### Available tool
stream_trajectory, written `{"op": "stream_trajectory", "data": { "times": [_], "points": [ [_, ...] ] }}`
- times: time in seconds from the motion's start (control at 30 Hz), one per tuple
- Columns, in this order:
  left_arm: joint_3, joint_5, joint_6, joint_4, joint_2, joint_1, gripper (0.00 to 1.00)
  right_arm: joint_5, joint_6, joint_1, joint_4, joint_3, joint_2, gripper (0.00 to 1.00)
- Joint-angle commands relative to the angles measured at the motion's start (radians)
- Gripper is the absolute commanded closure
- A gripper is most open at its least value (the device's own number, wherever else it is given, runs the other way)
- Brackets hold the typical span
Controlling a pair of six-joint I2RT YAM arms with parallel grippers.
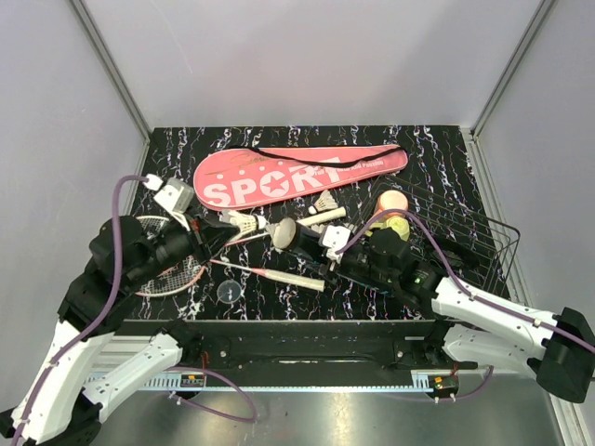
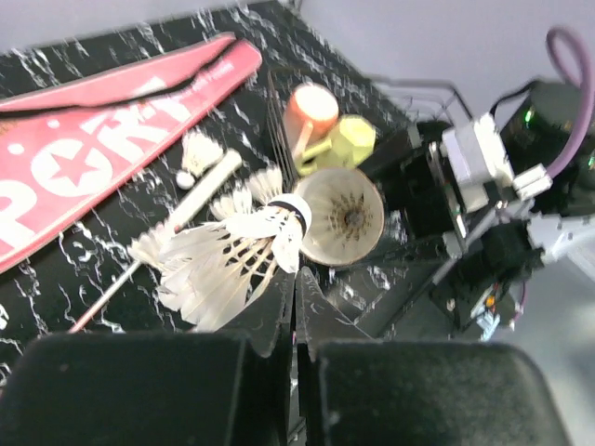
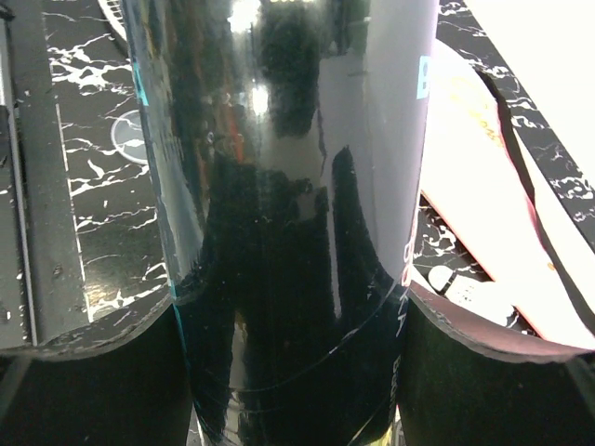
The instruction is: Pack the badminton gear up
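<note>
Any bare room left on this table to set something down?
Bare table in the far right corner, between the tip of the pink cover and the basket; a narrow near strip right of the round cap. Crowded middle: left gripper, right gripper, tube, shuttlecocks, racquets.

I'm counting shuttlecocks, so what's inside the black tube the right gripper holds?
The black tube shows a pale inner wall around a dark centre; deeper contents are hidden. The shuttlecock in the left gripper is just outside its mouth.
</note>
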Motion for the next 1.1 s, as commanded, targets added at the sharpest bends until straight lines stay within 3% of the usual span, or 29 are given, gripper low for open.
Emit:
{"op": "stream_trajectory", "data": {
  "times": [0.0,0.47,0.5,0.53,0.63,0.77,0.9,1.07],
  "points": [
    [0.002,0.191,0.088,-0.076,0.051,-0.002,1.00,-0.080,-0.001,0.022,-0.022,0.010,0.017,0.56],
    [-0.055,0.497,0.025,0.088,0.191,-0.002,1.00,-0.102,-0.014,0.061,0.013,0.014,0.031,0.56],
    [-0.053,0.528,0.021,0.093,0.206,-0.002,0.94,-0.096,-0.014,0.064,0.015,0.010,0.028,0.56],
    [-0.050,0.534,0.021,0.096,0.209,-0.002,0.67,-0.093,-0.015,0.066,0.016,0.008,0.023,0.57],
    [-0.064,0.500,0.030,0.113,0.171,0.000,0.35,-0.077,-0.018,0.065,0.009,-0.001,0.011,0.56],
    [-0.076,0.503,0.011,0.145,0.137,0.000,0.24,-0.053,-0.014,0.068,0.010,-0.015,-0.013,0.57],
    [-0.110,0.566,-0.042,0.209,0.151,0.000,0.21,-0.046,-0.002,0.066,0.029,-0.035,-0.043,0.57],
    [-0.222,0.672,-0.195,0.436,0.189,-0.003,0.19,-0.063,0.014,0.069,0.053,-0.040,-0.055,0.57]
  ]
}}
